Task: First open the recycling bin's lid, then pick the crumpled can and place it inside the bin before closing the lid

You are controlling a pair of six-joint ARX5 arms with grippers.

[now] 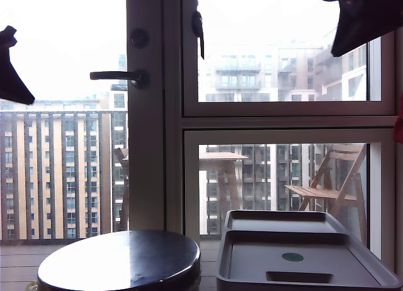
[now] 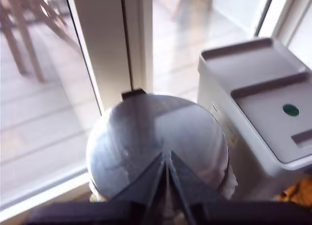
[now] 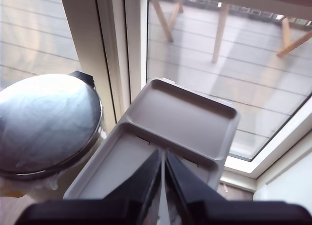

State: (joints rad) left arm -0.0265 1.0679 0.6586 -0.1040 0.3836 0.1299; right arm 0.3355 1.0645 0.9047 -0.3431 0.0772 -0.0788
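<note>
Looking across, the exterior view puts the recycling bin (image 1: pixel 286 223) at the frame's lower right. Its lid (image 1: pixel 252 262) is down, with the green sticker (image 1: pixel 293 257) and slot handle (image 1: pixel 299 277) showing. The round lid of a second bin is at lower left.

Only the first wrist view shows the bin's side wall. My first gripper (image 2: pixel 167 156) is pinched together and empty above the second bin.

In the second wrist view, my second gripper (image 3: pixel 162 153) is likewise closed and empty over the lid.

Readable text: none in any view.
Lid (image 1: pixel 252 266): round green sticker (image 1: pixel 292 257), at 12 o'clock from the slot handle (image 1: pixel 299 277) in the exterior view; it looks blank.
Recycling bin (image 2: pixel 243 152), side wall: small label (image 2: pixel 217 110), too blurred to read.
</note>
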